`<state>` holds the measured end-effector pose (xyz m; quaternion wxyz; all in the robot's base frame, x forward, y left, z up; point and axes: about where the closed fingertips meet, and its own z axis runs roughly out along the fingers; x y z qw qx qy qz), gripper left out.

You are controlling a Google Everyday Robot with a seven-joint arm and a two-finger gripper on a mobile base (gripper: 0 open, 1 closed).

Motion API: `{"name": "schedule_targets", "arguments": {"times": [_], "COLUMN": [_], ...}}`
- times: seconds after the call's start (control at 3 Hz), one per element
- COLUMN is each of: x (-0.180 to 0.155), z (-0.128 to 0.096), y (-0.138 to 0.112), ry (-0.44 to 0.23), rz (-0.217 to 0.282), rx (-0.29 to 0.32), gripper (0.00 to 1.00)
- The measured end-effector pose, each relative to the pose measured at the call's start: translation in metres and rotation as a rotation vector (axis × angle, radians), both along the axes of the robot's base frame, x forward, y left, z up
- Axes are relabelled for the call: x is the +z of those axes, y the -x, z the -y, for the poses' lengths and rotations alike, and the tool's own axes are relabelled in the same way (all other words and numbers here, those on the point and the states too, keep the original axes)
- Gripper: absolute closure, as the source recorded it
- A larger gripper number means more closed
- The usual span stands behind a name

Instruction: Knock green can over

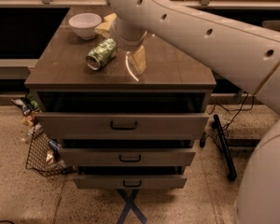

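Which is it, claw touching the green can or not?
Cannot tell. The camera view shows the claw close beside the green can, which lies on its side, with no plain gap or contact.
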<state>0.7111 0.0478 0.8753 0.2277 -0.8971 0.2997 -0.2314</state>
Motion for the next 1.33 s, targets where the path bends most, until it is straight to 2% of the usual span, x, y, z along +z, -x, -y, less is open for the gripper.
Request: {"name": "schedule_targets", "arguments": {"times": [0.33, 0.67, 1.0, 1.33], "x": [0.003, 0.006, 0.022, 0.048], "z": [0.011, 0.062, 0.124, 0.122], "y": [-0.009, -0.026, -0.046, -0.054], "ry": [-0.039, -0.163, -0.386, -0.480], "rz": [-0.036, -0.127, -0.210, -0.208], "rx": [-0.052, -0.198, -0.409, -0.452], "gripper": [0.00, 0.00, 0.00, 0.00]}}
